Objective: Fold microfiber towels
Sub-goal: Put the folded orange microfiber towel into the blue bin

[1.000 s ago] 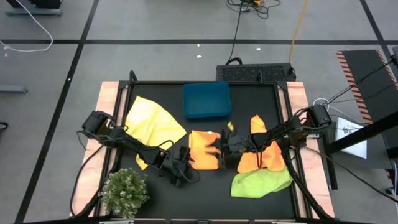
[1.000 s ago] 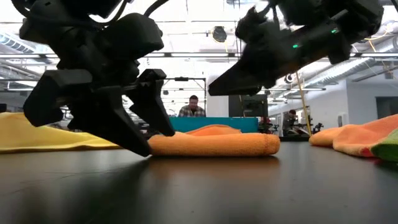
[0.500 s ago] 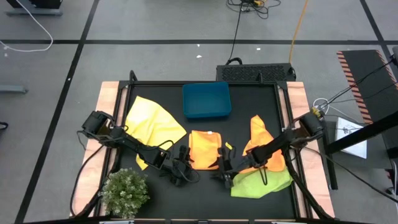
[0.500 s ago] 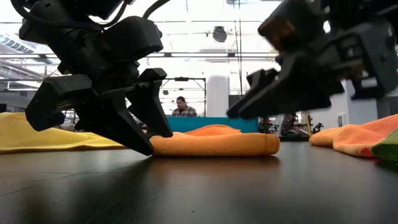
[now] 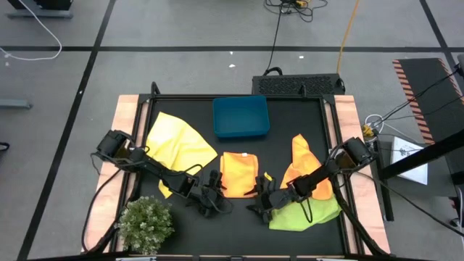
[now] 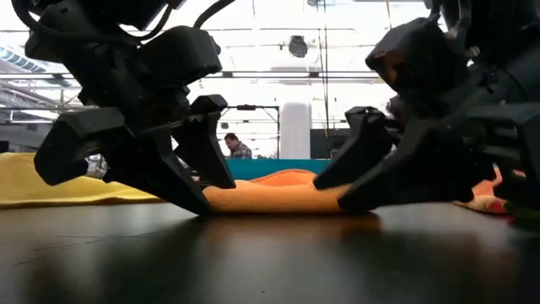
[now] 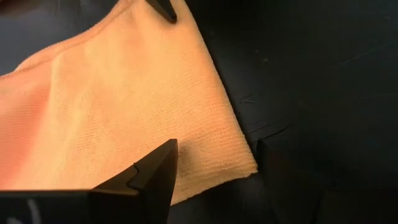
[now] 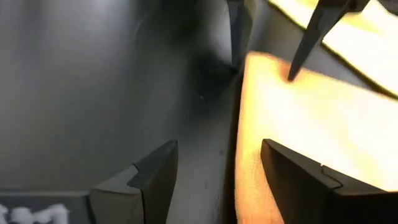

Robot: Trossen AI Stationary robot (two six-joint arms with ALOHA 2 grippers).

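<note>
A black table [image 5: 290, 116] with pale wooden side rails was seen from above. Near its middle lay a folded orange towel [image 5: 239, 174], a neat upright rectangle whose long axis ran from the far edge toward the near edge of the table, one short end pointing at a blue bin [image 5: 241, 117] just beyond it. From table height the same towel [image 6: 278, 196] appeared as a low flat band lying on the surface.

Both arms worked at the towel's near end. The left gripper [image 5: 212, 199] was at the near left corner, its jaws spread wide and holding nothing; in its wrist view one dark finger [image 7: 152, 177] lay over the cloth and the other stood on bare table just past the towel's corner [image 7: 249, 167]. The right gripper [image 5: 262, 203] was at the near right corner, jaws also wide apart and empty; its wrist view showed one finger [image 8: 298, 177] over the orange edge and the other above the table.

A loose yellow towel [image 5: 177, 148] lay spread to the left. A crumpled orange towel [image 5: 308, 170] lay to the right, with a lime green towel [image 5: 308, 214] just nearer, partly under the right arm. A small bushy plant [image 5: 146, 223] stood at the near left corner. A person [image 6: 234, 148] showed in the room beyond.
</note>
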